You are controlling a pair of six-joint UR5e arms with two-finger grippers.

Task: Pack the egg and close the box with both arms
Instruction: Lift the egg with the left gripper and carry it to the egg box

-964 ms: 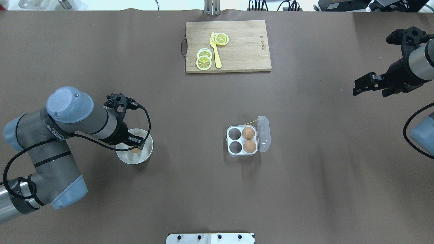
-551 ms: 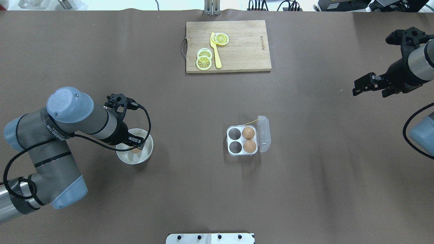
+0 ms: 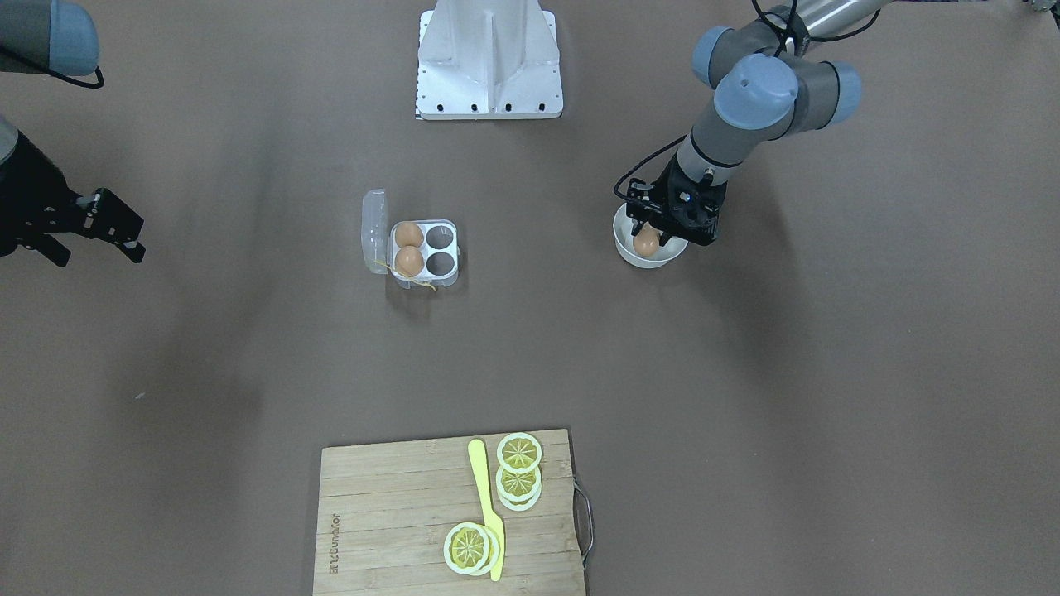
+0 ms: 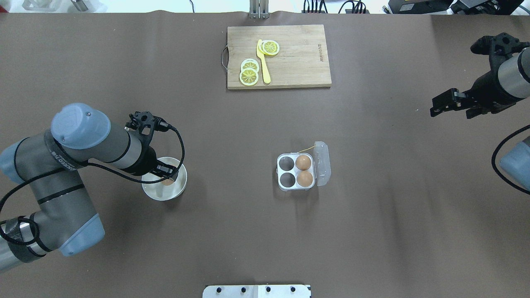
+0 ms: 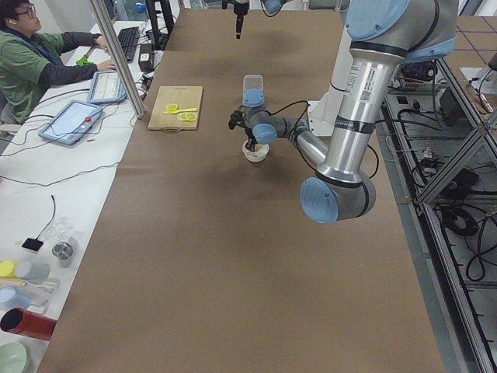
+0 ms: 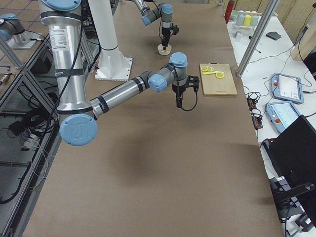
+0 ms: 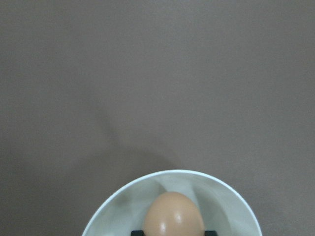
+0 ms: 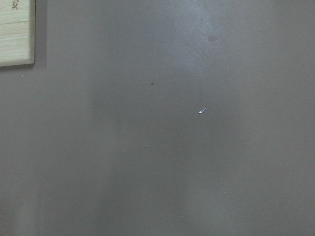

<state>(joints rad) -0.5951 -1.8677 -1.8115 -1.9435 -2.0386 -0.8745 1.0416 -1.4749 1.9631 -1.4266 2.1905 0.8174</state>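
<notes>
My left gripper [image 4: 167,179] reaches down into the round white bowl [image 4: 159,194] and is shut on a light-brown egg [image 7: 173,216]. In the left wrist view the egg sits between the two black fingertips, low inside the bowl [image 7: 236,206]. The egg also shows in the front view [image 3: 647,242]. The clear box [image 4: 278,171] lies mid-table with its lid [image 4: 323,163] open to the right. Two eggs [image 4: 303,162] [image 4: 304,178] fill its right cells; the two left cells are empty. My right gripper [image 4: 441,105] hangs open and empty far to the right, above bare table.
A wooden cutting board [image 4: 298,58] with lemon slices [image 4: 249,72] and a yellow knife [image 4: 263,62] lies at the far middle. The robot's white base plate [image 4: 256,291] is at the near edge. A thin yellow string [image 4: 307,148] trails from the box.
My left arm has shifted a little, its elbow moving up and left in the overhead view. The egg has moved slightly with the gripper inside the bowl. The right arm is almost still.
</notes>
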